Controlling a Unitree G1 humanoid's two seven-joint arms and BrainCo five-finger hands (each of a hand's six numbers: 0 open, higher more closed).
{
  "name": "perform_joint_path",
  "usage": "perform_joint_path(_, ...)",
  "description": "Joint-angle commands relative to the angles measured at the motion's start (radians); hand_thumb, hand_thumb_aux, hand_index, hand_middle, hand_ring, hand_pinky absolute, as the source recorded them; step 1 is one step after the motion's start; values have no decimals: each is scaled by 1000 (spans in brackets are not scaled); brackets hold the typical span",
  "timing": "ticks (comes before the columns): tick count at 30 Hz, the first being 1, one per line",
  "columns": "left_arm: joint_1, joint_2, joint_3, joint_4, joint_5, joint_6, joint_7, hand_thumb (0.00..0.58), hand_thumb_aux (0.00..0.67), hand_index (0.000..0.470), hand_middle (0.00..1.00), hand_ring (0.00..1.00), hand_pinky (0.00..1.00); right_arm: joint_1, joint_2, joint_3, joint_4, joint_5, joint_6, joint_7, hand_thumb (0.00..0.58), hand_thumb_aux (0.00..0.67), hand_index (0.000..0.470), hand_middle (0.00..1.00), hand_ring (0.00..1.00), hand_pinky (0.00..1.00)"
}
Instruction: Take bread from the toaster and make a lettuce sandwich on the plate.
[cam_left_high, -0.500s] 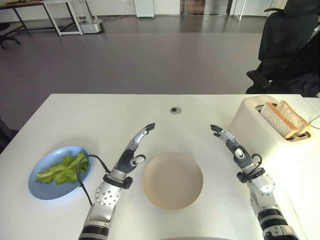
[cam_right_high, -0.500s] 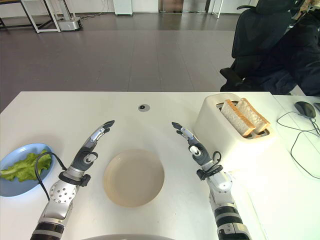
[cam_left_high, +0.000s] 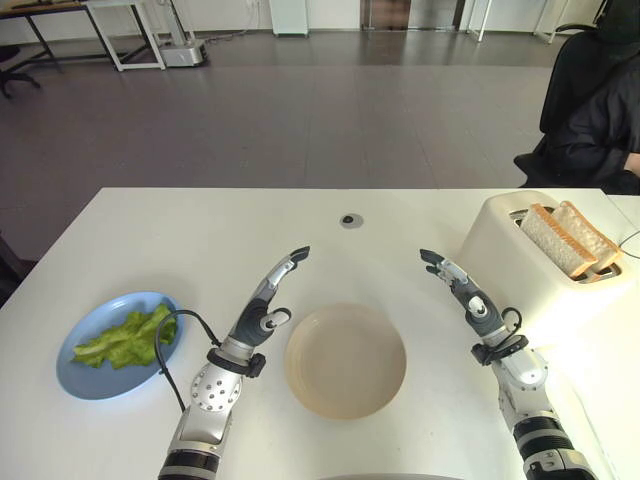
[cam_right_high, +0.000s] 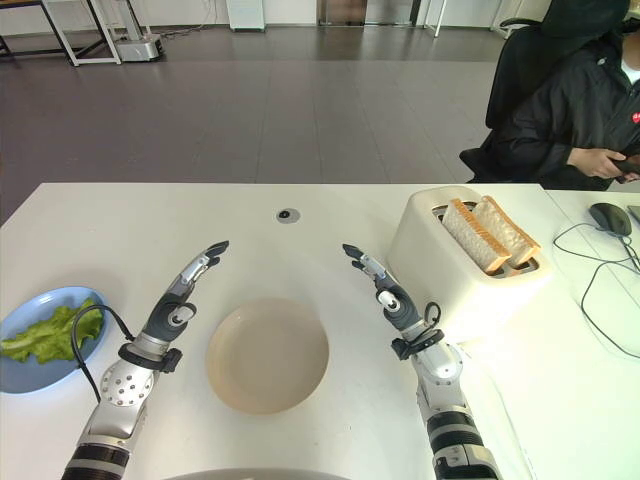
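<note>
The left hand (cam_left_high: 262, 310) and right hand (cam_left_high: 470, 300) hover with straight fingers, holding nothing, either side of the beige plate (cam_left_high: 345, 400). Two bread slices (cam_left_high: 565, 238) stand in the toaster (cam_left_high: 505, 250) at the right. The lettuce (cam_left_high: 125, 338) lies on a blue plate (cam_left_high: 90, 382) at the left.

1. The right hand (cam_left_high: 465, 295), fingers stretched and holding nothing, stands just left of the toaster (cam_left_high: 505, 250). A narrow strip of table (cam_left_high: 200, 230) parts them, and the toaster's white wall bars a sideways pass.
2. The bread slices (cam_left_high: 570, 238) rise tilted from the slots, their tops exposed from above.
3. The beige plate (cam_left_high: 345, 360) lies low and flat between both hands, near each.
4. Between the outstretched left hand (cam_left_high: 262, 310) and the lettuce (cam_left_high: 125, 338) on the blue plate (cam_left_high: 90, 385), a black cable (cam_left_high: 170, 345) loops across that plate's right edge.
5. The table's far part is broad bare surface, with a small grommet (cam_left_high: 350, 220) flat in it.
6. Right of the toaster lie a mouse (cam_right_high: 604, 217) and thin cords (cam_right_high: 600, 300).
</note>
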Motion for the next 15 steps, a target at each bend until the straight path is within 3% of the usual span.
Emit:
perform_joint_path(1,-3,0,1,8,-6,14,-6,0,0,0,0,0,0,-13,1,3,3,0,12,7,0,0,0,0,0,0)
perform_joint_path(7,3,1,3,2,-4,14,-4,0,0,0,0,0,0,-9,-1,11,-6,-12,11,12,0,0,0,0,0,0)
perform_joint_path(8,4,1,2,-1,-4,16,-4,0,0,0,0,0,0,8,-11,15,-56,-7,1,19,0,0,0,0,0,0)
perform_joint_path(10,4,1,0,-4,-3,18,-6,0,0,0,0,0,0,91,-87,4,-383,221,75,80,0,0,0,0,0,0)
perform_joint_path(12,10,-1,0,-3,3,18,-2,0,0,0,0,0,0,133,-246,-172,-695,486,221,63,0,0,0,0,0,0)
perform_joint_path(15,28,-6,-1,-19,15,22,6,0,0,0,0,0,0,102,-393,-418,-660,415,293,-3,0,0,0,0,0,0)
